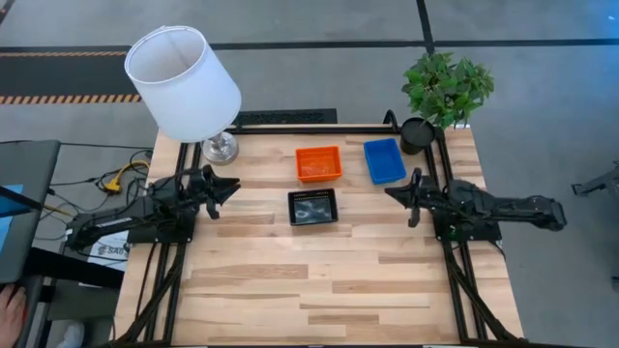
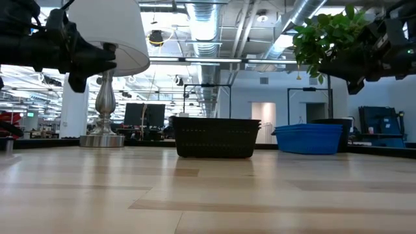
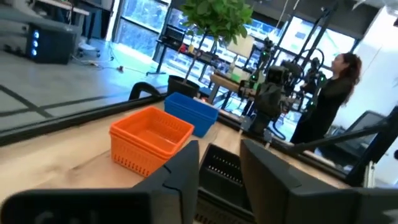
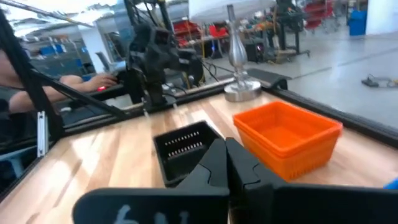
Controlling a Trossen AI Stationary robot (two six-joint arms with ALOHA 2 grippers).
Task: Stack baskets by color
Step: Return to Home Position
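While both arms hang above the table (image 1: 290,290) at its opposite side edges, neither gripper holds anything. The left gripper (image 1: 230,186) has its fingers parted; in the left wrist view a gap shows between the two fingers (image 3: 186,171), and part of the black stack is seen through it. The right gripper (image 1: 392,193) has its fingers (image 4: 214,158) closed against each other, with nothing between them. The fingertips of the two grippers point toward each other across the table.

Basket positions, referenced to the grippers:

- The black stack (image 1: 312,207) sits on the table between the two grippers, ahead of both sets of fingertips and apart from each.
- The orange stack (image 1: 318,163) sits ahead of the left gripper, off toward the lamp side of the table, just beside the black stack. Nested rims show on it in the right wrist view (image 4: 287,138).
- The blue stack (image 1: 384,160) sits near the right gripper's fingertips, on the plant side of them, just beside the orange stack.

In the low view the black stack (image 2: 215,137) and the blue stack (image 2: 310,138) rest flat on the table, with both arms raised well clear of them.

A lamp (image 1: 184,82) stands beyond the left gripper at the table's far corner. A potted plant (image 1: 445,87) stands beyond the right gripper at the other far corner. A person (image 3: 333,93) stands in the room past the right arm.
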